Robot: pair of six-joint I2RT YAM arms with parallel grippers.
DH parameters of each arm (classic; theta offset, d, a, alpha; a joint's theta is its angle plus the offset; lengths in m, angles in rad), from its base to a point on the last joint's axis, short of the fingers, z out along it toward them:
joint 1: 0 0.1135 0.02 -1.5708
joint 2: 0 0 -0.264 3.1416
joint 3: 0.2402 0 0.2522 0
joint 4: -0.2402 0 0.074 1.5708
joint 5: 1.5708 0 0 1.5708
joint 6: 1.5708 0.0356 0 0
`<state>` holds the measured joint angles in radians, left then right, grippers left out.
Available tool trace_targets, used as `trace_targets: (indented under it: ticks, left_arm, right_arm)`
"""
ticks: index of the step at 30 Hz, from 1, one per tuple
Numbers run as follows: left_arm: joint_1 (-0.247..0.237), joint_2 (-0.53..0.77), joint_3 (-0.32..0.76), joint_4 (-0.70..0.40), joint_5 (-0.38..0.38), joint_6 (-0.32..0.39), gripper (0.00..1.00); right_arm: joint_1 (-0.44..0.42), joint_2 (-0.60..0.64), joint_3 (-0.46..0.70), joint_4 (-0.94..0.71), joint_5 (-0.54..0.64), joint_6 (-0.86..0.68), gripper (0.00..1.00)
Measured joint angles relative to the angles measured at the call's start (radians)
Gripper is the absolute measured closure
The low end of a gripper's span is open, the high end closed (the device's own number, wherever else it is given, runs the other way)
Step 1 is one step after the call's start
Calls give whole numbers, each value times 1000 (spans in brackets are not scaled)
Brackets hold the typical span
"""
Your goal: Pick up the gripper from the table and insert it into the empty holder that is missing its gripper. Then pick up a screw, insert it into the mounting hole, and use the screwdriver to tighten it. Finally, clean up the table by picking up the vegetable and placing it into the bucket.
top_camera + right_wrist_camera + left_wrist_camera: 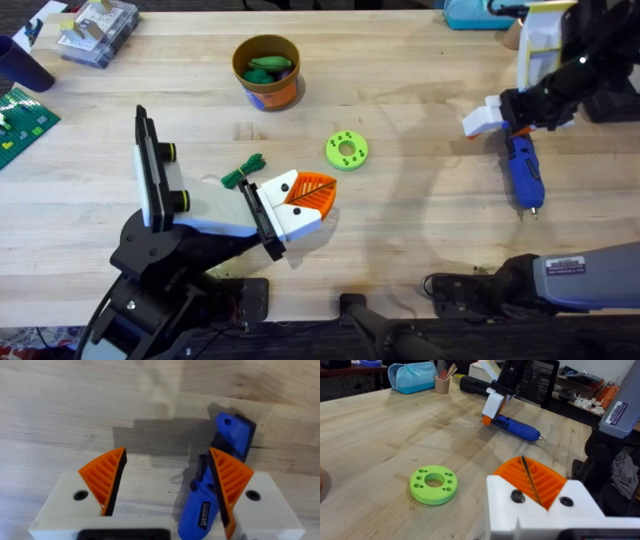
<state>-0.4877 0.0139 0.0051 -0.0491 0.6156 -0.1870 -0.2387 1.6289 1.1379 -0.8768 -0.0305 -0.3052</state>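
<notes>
Right tool [167,487]: spread wide, nothing clamped.
Screwdriver [524,172]: flat on the table [420,80], partly between the right tool's fingers, below one orange pad [230,475].
Left tool [535,485]: pads pressed together, empty.
Vegetable [243,172]: just beside the left tool.
Bucket [266,72]: well beyond the left tool, green pieces inside.

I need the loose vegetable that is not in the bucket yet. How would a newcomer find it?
Start at the tall black plate standing at the table's left. Just right of it, beside the white holder, lies the vegetable: thin, dark green, with a bent stalk. The nearby ring is light green, round and holed.
</notes>
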Motion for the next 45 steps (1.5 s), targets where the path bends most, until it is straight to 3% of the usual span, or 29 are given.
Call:
trace_targets:
  ticks: [8,15,23,31,38,45]
  left_arm:
    - [0,0,0,-3,0,-1,986]
    - [0,0,0,-3,0,-1,986]
    - [0,0,0,-3,0,-1,986]
    - [0,0,0,-3,1,-1,986]
    - [0,0,0,-3,0,-1,986]
    - [0,0,0,-3,0,-1,986]
  right_arm:
    - [1,-4,6,-21,0,25,19]
    - [-6,-117,76,-104,36,39,19]
    - [-114,-250,85,-177,67,36,19]
    - [-243,-234,57,-155,67,-18,19]
    - [-251,-215,-43,-30,41,-95,19]
    - [-251,-102,-95,33,36,-78,19]
